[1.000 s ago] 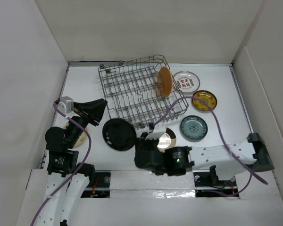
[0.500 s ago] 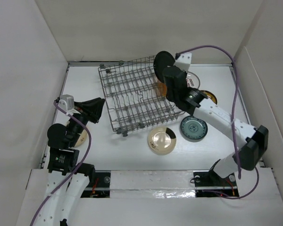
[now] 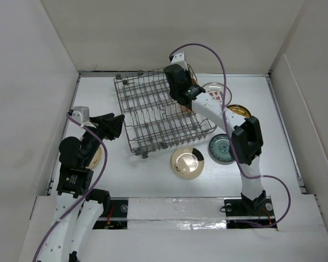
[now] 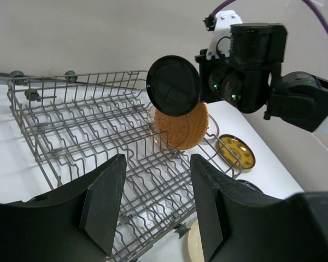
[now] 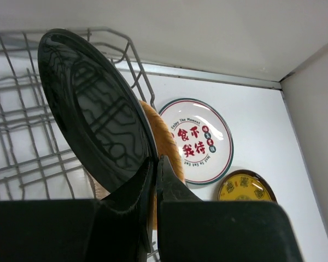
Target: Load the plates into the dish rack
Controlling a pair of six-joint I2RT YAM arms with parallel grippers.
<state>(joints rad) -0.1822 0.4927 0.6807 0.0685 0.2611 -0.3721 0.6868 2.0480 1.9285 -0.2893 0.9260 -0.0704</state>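
Table [image 3: 153,177], "Enjoy The Moment" plate [image 5: 195,141], right fingers [image 5: 172,188] grasping black plate [image 5: 93,103], left fingers [image 4: 104,202] released

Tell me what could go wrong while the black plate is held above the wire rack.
1. The right tool pinches the round black plate only at its rim, so it might slip or swing.
2. Lowered, it could knock the orange-brown round plate standing in the grey metal wire rack.
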